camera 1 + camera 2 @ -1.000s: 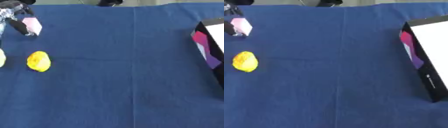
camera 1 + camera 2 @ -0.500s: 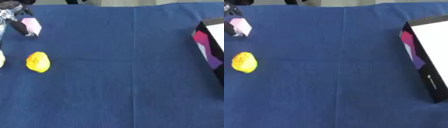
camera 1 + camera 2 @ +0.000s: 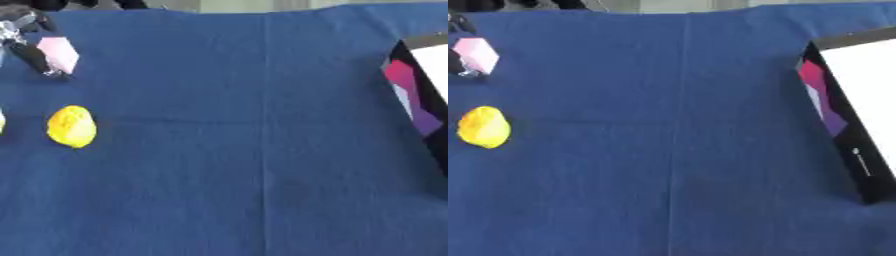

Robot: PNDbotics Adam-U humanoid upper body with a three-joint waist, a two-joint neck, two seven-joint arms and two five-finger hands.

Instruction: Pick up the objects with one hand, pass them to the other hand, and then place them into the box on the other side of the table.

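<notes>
A pale pink block (image 3: 59,54) sits at the far left of the blue table, with my left hand (image 3: 24,42) against it; black fingers (image 3: 32,57) run down its left side, open beside it. A yellow rounded object (image 3: 71,126) lies on the cloth below, apart from the hand. The box (image 3: 857,105), black-walled with a pink and purple side and a white inside, stands at the right edge. My right hand shows in no view.
The blue cloth (image 3: 254,150) covers the table, with a crease down the middle. A sliver of another pale yellow thing (image 3: 2,121) shows at the left border. Dark shapes lie along the far edge.
The left hand and pink block have barely shifted; the picture has moved slightly. The yellow object and box stay put.
</notes>
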